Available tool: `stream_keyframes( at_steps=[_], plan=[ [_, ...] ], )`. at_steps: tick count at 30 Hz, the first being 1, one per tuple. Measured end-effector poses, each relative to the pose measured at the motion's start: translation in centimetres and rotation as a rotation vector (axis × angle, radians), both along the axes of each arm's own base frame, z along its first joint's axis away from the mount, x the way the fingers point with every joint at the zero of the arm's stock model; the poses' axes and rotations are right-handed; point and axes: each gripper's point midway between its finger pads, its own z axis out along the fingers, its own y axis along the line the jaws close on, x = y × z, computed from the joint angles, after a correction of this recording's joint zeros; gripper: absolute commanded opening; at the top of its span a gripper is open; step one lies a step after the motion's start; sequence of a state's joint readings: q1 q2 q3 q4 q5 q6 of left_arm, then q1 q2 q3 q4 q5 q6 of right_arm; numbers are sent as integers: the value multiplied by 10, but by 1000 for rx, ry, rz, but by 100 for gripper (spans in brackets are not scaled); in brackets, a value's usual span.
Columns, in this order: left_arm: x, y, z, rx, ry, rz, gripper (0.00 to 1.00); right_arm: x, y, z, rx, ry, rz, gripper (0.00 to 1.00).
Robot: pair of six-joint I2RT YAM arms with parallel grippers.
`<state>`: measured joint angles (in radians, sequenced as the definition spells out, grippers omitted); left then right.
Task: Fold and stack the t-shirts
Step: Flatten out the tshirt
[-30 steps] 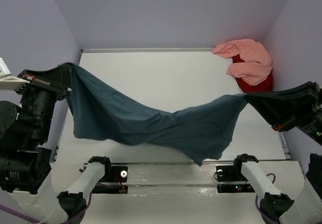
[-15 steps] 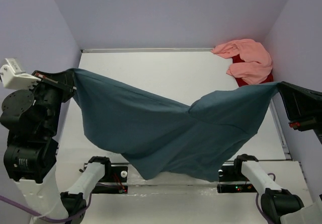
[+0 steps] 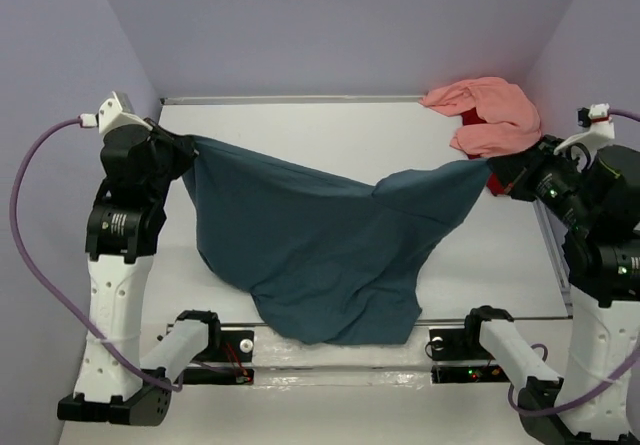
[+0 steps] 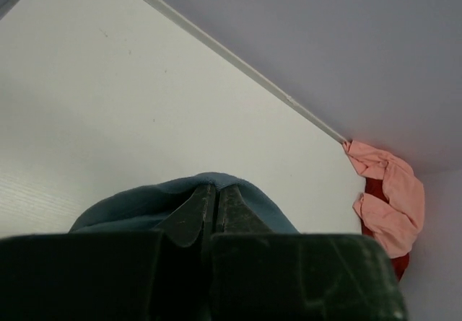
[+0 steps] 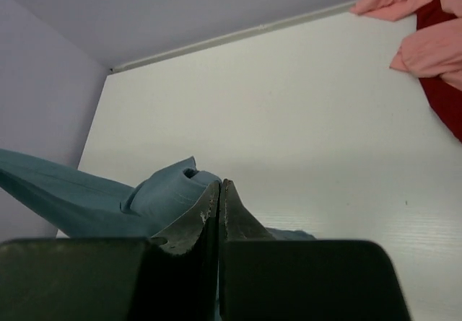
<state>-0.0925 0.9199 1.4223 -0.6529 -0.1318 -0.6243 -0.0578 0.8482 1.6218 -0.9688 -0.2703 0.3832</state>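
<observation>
Fingers on both arms are pinched shut on cloth: the left fingers point(image 4: 195, 216) clamp a bunched edge of the teal shirt point(image 3: 320, 255) at the left side, and the right fingers point(image 5: 195, 220) clamp another edge at the right. The shirt hangs between them like a slack hammock over the white counter point(image 3: 330, 130). Its middle sags toward the near edge, where the lowest fold reaches down just in front of the arm bases; whether it rests on the counter or only hangs above it cannot be told. The two grips are raised and well apart, most likely to spread the shirt open and let its own weight pull out creases before it is laid flat for folding. It is not yet flat: a diagonal crease crosses the middle, and the right half looks doubled over. Beyond the shirt the counter runs back to the rear wall. In the far right corner the pink shirt point(image 3: 495, 115) lies crumpled on top of the red shirt point(image 5: 442, 90), both unfolded, probably parked there to leave working room. The task looks to be at its start, with no shirt folded or stacked.
</observation>
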Motion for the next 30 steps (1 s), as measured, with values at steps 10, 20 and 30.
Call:
stream_keyframes(
  at_steps=[10,20,30],
  plan=[
    [152,-30,-25,-48,53,-75,0,138,-13,-14,-48,72,-6,0],
    [207,-75,105,-58,-281,-244,0,118,75,149,231,-329,531,0],
    [40,21,235,-105,-740,150,0,68,30,190,88,-559,202,0]
  ],
)
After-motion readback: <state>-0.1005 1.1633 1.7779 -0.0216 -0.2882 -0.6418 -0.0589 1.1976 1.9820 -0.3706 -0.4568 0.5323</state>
